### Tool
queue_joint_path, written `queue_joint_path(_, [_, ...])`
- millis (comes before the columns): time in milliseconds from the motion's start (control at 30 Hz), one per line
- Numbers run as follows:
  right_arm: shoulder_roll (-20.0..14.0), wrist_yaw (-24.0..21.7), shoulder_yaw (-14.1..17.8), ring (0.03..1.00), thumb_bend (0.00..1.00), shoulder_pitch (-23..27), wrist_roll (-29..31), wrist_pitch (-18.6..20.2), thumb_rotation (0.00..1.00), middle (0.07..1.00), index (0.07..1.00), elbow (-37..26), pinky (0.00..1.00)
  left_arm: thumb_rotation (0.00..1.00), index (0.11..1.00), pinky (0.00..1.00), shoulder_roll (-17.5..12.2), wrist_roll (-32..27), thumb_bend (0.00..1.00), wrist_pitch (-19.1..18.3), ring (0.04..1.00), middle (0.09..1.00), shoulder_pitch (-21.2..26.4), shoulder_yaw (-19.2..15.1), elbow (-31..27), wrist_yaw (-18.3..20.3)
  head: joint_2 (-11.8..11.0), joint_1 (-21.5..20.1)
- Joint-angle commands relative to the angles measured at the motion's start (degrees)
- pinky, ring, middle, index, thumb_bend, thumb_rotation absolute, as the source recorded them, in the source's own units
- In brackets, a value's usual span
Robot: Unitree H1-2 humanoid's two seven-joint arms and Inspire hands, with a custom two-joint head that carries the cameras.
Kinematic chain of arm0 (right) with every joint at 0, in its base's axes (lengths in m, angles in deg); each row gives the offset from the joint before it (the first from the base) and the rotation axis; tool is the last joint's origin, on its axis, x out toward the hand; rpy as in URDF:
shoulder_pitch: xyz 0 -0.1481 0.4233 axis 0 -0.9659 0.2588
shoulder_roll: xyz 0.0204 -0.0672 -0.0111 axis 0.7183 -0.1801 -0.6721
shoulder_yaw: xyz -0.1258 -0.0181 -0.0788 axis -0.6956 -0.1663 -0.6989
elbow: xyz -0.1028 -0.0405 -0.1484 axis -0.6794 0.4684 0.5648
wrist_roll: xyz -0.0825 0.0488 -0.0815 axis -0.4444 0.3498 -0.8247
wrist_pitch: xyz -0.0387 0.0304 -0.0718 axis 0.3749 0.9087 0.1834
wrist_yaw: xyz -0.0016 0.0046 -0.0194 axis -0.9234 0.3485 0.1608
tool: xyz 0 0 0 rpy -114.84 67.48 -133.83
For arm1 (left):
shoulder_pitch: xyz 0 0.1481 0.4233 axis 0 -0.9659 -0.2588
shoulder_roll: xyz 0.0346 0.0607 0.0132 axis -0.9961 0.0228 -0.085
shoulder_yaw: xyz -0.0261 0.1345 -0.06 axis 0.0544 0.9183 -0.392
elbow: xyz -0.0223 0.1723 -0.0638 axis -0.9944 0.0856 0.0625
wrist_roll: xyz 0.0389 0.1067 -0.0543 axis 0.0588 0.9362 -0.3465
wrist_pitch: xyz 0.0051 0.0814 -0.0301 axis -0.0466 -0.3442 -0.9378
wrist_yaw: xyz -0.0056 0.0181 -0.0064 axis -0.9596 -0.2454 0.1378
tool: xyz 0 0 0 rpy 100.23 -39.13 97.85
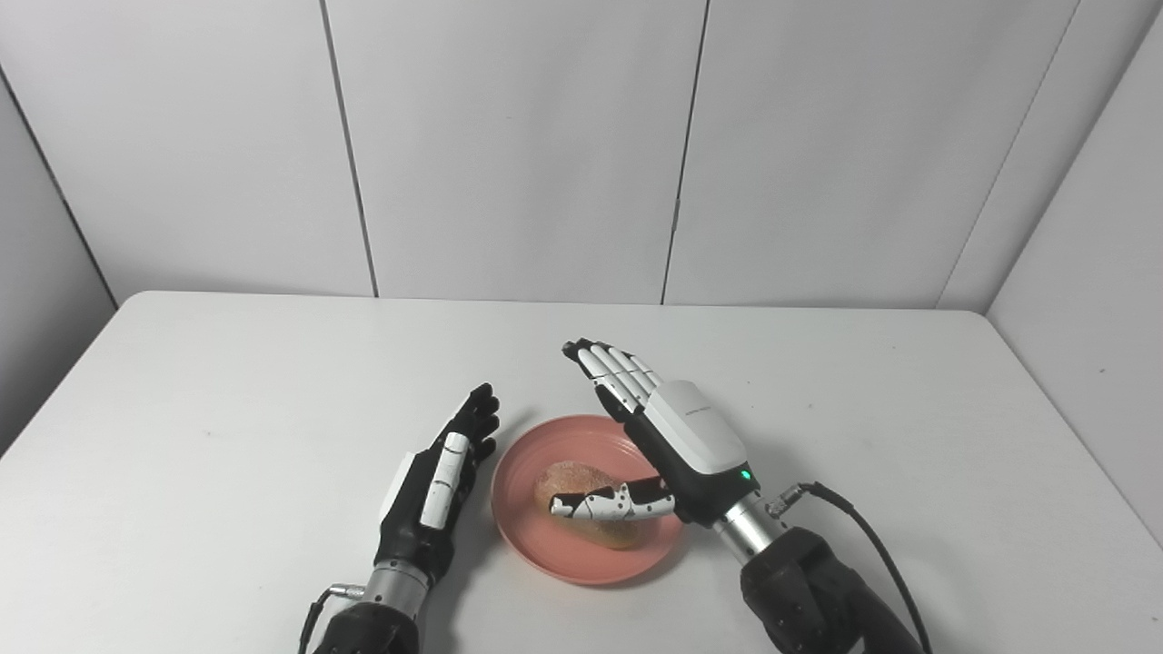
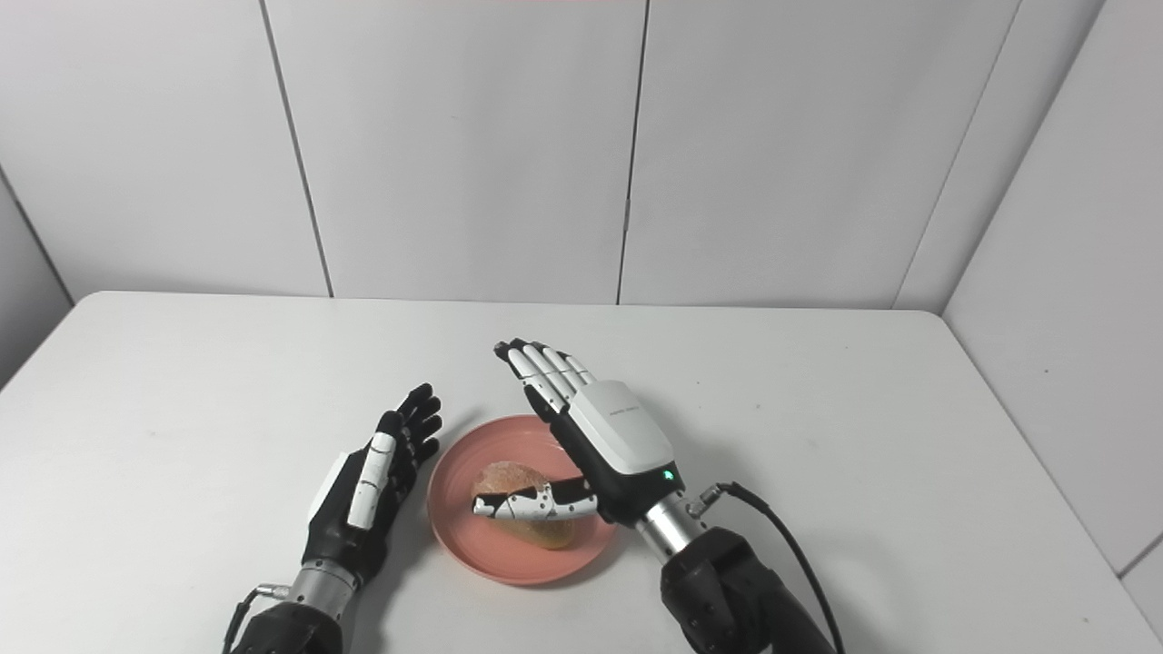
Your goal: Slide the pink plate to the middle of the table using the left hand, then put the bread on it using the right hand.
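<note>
Right hand (image 1: 674, 434) hangs open over the pink plate (image 1: 545, 548), its thumb lying across the bread (image 1: 581, 518) beneath it, left hand (image 1: 438, 481) open alongside, so I fear pulling away carelessly would drag the loaf off.

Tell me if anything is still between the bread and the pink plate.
Nothing visible. The bread already lies on the pink plate, with the open right hand above it, its thumb across the loaf.

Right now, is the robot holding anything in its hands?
Nothing. The right hand is open above the bread on the pink plate; the left hand is open.
</note>
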Motion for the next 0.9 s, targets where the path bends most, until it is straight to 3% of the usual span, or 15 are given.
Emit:
queue_joint_path(0, [0.8, 0.6, 2.1, 0.99, 0.64, -0.3, 3.2, 0.5, 0.81, 1.0, 0.993, -2.8, 0.97, 0.95, 0.907, 0.97, 0.1, 0.0, 0.7, 2.1, 0.967, 0.954, 1.7, 0.0, -0.4, 0.0, 0.0, 0.0])
queue_joint_path(33, [1.1, 0.3, 2.7, 0.991, 0.63, -1.0, 4.1, 1.1, 0.85, 1.0, 0.998, -3.5, 0.95, 0.95, 0.907, 0.97, 0.1, 0.2, 0.7, 2.5, 0.966, 0.953, 1.7, 0.0, -0.1, 0.0, 0.0, 0.0])
queue_joint_path(233, [2.9, -0.1, 4.8, 0.98, 0.62, -4.1, 8.3, 1.4, 0.87, 1.0, 1.0, -4.4, 0.92, 0.93, 0.926, 0.98, 0.5, 1.4, 0.71, 4.0, 0.973, 0.966, 1.4, 0.3, 0.0, -0.7, -0.1, 0.8])
queue_joint_path(433, [5.4, 0.3, 7.3, 1.0, 0.55, -6.6, 13.2, 1.2, 0.86, 1.0, 1.0, -4.1, 0.93, 0.97, 0.948, 0.99, 0.6, 2.8, 0.67, 6.1, 0.987, 0.978, 1.2, 0.7, 0.2, -1.6, -0.8, 1.0])
queue_joint_path(500, [5.9, 0.2, 7.9, 1.0, 0.54, -7.1, 14.3, 1.1, 0.87, 1.0, 1.0, -3.7, 0.97, 0.99, 0.951, 1.0, 0.6, 3.6, 0.68, 7.1, 0.998, 0.98, 1.3, 0.9, 0.7, -1.9, -0.9, 1.1])
queue_joint_path(867, [8.9, -0.5, 11.1, 1.0, 0.51, -9.6, 23.8, 2.3, 1.0, 1.0, 1.0, -2.8, 1.0, 0.96, 0.955, 1.0, 0.9, 3.5, 0.69, 9.4, 1.0, 0.986, 1.3, 0.8, 2.3, -2.0, -2.7, 1.6])
